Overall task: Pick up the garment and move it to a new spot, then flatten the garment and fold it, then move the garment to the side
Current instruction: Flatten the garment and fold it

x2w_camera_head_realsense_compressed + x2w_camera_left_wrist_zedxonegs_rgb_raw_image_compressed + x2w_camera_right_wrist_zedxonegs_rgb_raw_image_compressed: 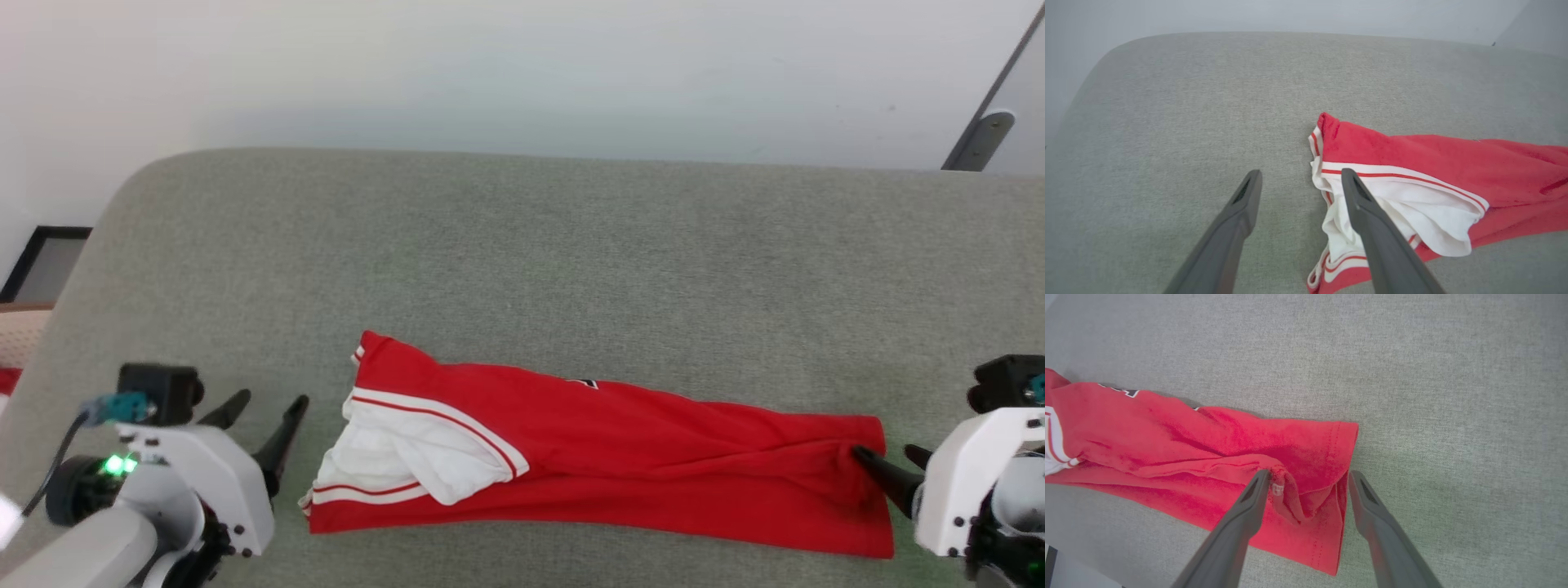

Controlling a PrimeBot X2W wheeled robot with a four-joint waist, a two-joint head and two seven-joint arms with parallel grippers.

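Red white-sleeved jersey shirt (653, 457), folded strip, lies along grey fabric desk's (522, 245) near edge. Left end effector (272, 400) and right end effector (883, 451) spread, empty. Risk: right fingertip at hem could snag the fold, dragging it open.

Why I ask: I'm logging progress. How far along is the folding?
Done: the red jersey lies on the grey cushion, folded lengthwise into a strip. In hand: nothing; the left gripper is open beside the sleeve end, the right gripper open astride the hem. Left: probably cross folds, then moving it aside.
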